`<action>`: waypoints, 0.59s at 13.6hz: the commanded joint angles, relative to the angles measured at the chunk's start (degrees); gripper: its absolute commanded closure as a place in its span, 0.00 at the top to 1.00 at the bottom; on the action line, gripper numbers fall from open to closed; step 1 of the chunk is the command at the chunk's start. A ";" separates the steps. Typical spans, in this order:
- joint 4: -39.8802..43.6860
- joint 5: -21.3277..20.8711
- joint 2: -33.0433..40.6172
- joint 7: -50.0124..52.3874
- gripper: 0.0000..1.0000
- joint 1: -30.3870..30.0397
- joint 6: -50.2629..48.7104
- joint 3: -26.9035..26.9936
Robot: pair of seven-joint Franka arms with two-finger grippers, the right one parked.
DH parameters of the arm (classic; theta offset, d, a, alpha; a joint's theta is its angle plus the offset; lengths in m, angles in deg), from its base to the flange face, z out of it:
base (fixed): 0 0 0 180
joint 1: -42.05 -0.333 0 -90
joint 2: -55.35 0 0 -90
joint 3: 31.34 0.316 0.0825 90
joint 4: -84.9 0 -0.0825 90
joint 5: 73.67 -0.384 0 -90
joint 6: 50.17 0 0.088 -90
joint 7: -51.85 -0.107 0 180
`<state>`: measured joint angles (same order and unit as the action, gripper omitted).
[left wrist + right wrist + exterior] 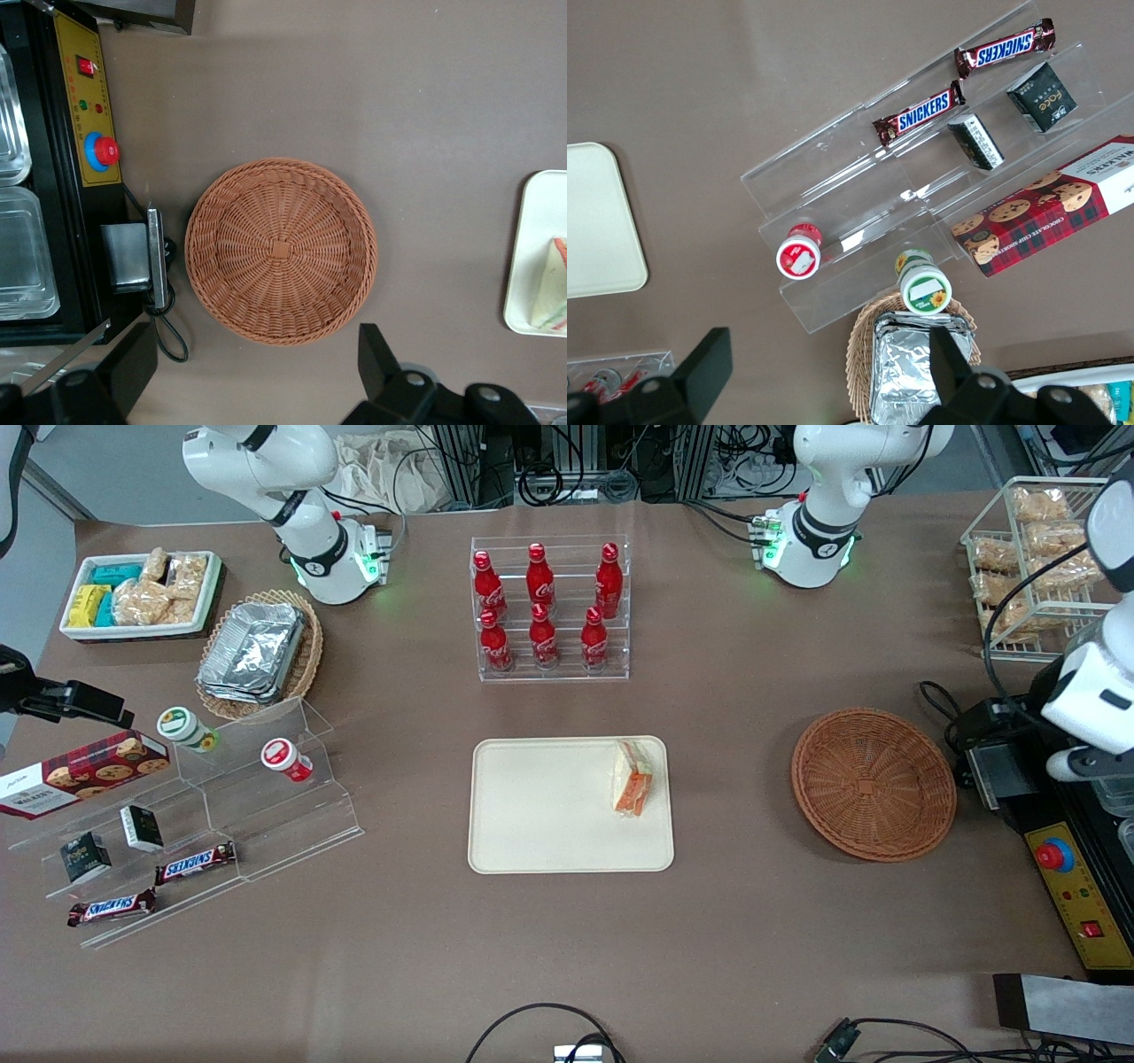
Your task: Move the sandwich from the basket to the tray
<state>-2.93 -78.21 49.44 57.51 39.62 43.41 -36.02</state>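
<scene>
The sandwich (633, 779), a wrapped wedge with orange and green filling, lies on the cream tray (549, 815) near the tray's edge toward the working arm. The left wrist view catches it (551, 297) on the tray's corner (532, 230). The round reddish-brown basket (873, 784) holds nothing, and its woven base (281, 250) is bare. My gripper (257, 372) hangs high over the table beside the basket, open, with nothing between its black fingers (376, 363). In the front view the working arm's white wrist (1088, 700) hovers above the black box beside the basket.
A black control box with a red button (1054, 856) and cables sits beside the basket at the working arm's end. A wire rack of snacks (1032, 558) stands farther back. A cola bottle rack (549, 607) stands farther from the camera than the tray. An acrylic snack stand (204, 815) lies toward the parked arm's end.
</scene>
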 commanded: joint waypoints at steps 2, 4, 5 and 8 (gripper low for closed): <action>-4.45 2.87 5.29 -1.71 1.00 0.94 0.46 2.40; -5.07 2.87 7.14 -2.06 1.00 0.94 0.46 2.40; -5.25 2.87 8.19 -2.32 1.00 0.94 0.46 2.40; -5.42 2.87 9.16 -2.33 1.00 0.94 -0.16 2.40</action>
<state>-6.33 -76.14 56.35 56.15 39.79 43.40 -34.48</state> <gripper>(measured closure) 0.000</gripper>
